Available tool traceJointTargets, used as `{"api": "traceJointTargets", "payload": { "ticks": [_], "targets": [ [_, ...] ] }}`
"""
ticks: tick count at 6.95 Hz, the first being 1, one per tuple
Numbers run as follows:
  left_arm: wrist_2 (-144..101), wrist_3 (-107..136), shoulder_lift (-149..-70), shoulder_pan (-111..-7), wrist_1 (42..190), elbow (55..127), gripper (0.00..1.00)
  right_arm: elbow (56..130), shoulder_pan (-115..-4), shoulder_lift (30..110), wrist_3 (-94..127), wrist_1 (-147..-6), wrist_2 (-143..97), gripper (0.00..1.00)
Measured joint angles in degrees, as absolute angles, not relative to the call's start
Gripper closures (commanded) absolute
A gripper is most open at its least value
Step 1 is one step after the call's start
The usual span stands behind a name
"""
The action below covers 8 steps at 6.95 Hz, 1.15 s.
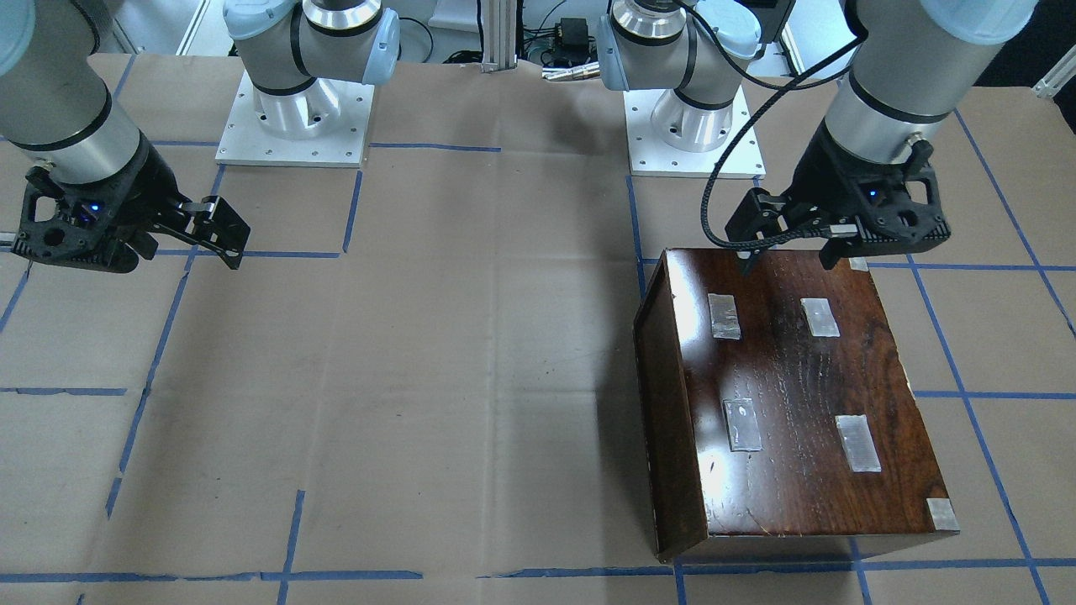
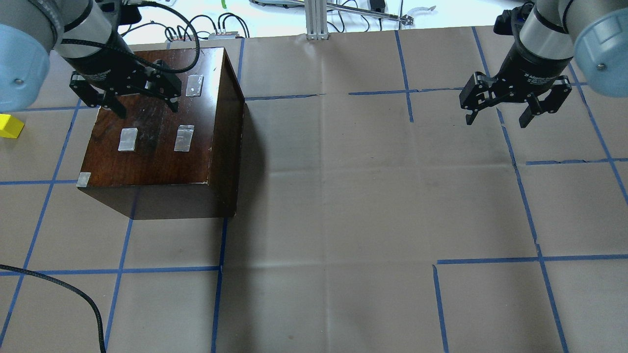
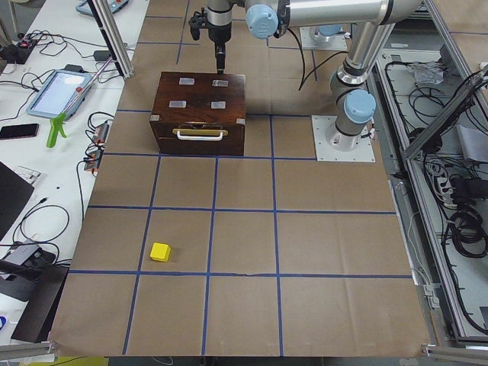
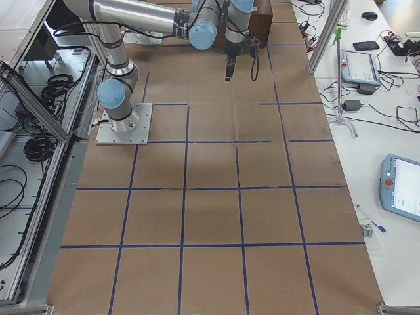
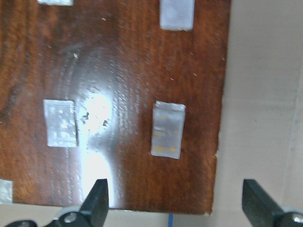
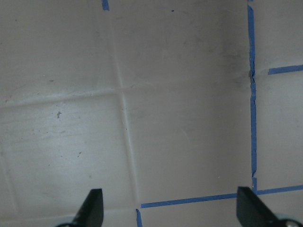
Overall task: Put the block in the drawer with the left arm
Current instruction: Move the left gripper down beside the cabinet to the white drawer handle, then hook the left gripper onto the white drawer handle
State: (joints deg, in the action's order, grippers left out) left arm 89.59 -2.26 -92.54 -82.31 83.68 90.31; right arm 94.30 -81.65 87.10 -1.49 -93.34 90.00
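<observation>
The yellow block [image 2: 10, 126] lies on the paper left of the dark-brown wooden box [image 2: 152, 142], well apart from it; it also shows in the exterior left view [image 3: 159, 252]. The drawer is shut in the box; only its dark front [image 3: 200, 142] shows, facing the block. My left gripper [image 2: 147, 108] hangs open and empty over the box's taped top [image 1: 799, 395], as the left wrist view [image 5: 177, 208] shows. My right gripper [image 2: 496, 121] is open and empty over bare paper at the far side [image 6: 170, 208].
Blue tape lines grid the brown paper table [image 2: 343, 196]. The left arm's black cable [image 2: 73, 294] hangs in the air at the near left corner. Both arm bases [image 1: 294, 126] [image 1: 693, 126] stand at the robot's edge. Side benches hold tablets and cables [image 3: 61, 88].
</observation>
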Motion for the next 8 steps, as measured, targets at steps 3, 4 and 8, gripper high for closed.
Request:
{"api": "traceJointTargets", "payload": {
  "ticks": [3, 4, 8],
  "targets": [
    [88.72, -12.42, -93.41, -73.28, 82.91, 90.11, 0.01, 94.31, -81.65, 87.10, -1.49, -93.34, 90.00, 0.00],
    [87.42, -16.13, -94.49, -70.21, 82.93, 89.52, 0.01, 94.31, -81.65, 87.10, -1.49, -93.34, 90.00, 0.00],
    [79.41, -29.51, -100.11, -58.76, 85.56, 85.57, 0.01, 94.31, -81.65, 87.10, -1.49, -93.34, 90.00, 0.00]
  ]
}}
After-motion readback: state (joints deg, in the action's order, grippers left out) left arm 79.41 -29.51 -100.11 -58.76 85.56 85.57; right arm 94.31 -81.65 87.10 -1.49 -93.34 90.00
